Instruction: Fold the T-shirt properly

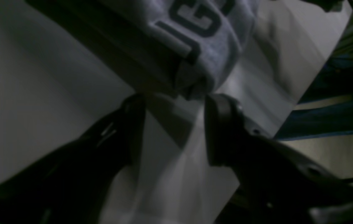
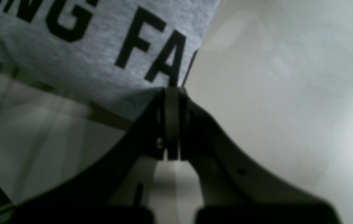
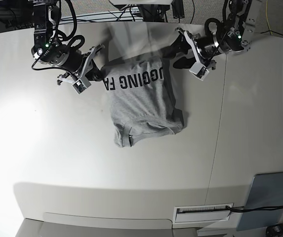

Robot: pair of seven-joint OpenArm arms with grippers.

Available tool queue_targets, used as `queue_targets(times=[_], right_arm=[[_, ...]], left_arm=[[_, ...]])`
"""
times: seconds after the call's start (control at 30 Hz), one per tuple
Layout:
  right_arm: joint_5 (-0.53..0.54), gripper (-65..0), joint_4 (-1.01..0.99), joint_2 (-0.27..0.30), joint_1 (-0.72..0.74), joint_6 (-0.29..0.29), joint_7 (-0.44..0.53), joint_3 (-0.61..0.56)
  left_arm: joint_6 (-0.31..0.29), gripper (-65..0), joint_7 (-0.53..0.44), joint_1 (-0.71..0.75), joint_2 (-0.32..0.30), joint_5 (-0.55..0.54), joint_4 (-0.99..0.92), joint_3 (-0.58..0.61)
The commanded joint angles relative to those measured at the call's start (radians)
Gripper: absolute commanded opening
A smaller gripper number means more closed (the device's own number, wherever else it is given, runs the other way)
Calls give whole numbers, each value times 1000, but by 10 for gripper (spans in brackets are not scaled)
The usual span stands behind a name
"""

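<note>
grey t-shirt (image 3: 141, 98) on table (image 3: 42, 148) | right end effector (image 2: 172, 93) clamped on its edge | left end effector (image 1: 173, 102) spread apart beside bunched cloth

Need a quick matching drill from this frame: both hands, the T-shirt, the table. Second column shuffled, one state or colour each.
Column 1
1. left hand
2. right hand
3. T-shirt
4. table

Column 2
A. heather grey, black lettering facing up
B. shut on a shirt edge
C. white surface under the shirt
D. open, fingers either side of a bunched shirt corner

Pairs: 1-D, 2-B, 3-A, 4-C
</note>
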Motion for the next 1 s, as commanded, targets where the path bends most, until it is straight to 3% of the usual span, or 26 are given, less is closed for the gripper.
queue_targets(times=[0.0,0.3,0.37,0.47,0.5,0.63,0.87,0.9,0.97], right_arm=[[9,-650,15,8,6,1,21,5],[8,-650,15,8,6,1,21,5],[8,-650,15,9,6,1,19,6],[8,-650,15,9,6,1,18,6],[8,-650,15,9,6,1,19,6],[-8,-650,15,9,6,1,19,6],[-14,-650,15,8,6,1,21,6],[-14,-650,15,9,6,1,21,6],[-14,-650,15,9,6,1,21,6]], left_arm=[[-9,-326,-14,-3,-8,-43,18,-4],[-8,-347,21,-3,115,-79,18,-2],[3,-412,31,-3,128,-78,18,-2],[53,-621,32,-3,126,-56,18,-2],[55,-650,31,-3,121,-34,18,-2],[57,-650,31,-3,87,59,18,-10],[48,-650,31,-3,58,56,18,-11],[48,-640,31,-3,58,56,18,-11],[47,-540,39,-3,58,57,18,-11]])
